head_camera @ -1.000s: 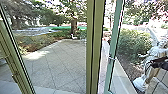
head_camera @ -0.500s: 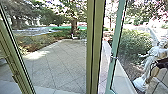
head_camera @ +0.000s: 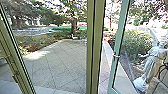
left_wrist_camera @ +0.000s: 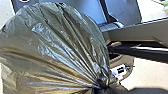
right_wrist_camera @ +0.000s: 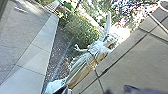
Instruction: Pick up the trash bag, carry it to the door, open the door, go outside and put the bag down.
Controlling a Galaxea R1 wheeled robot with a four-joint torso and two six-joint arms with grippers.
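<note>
Paved yard (head_camera: pixel 60 62) at 12 o'clock, door (head_camera: pixel 119 47) ajar at 1, so the opening's being worked on; gap's gotta be left wide enough for the trash bag (left_wrist_camera: pixel 55 45), apparently pinched by its neck in the left claw (left_wrist_camera: pixel 102 87). Right claw's (right_wrist_camera: pixel 100 91) state can't be told.

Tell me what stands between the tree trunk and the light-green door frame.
In the head view, an olive post stands between tree trunk and door frame.
</note>
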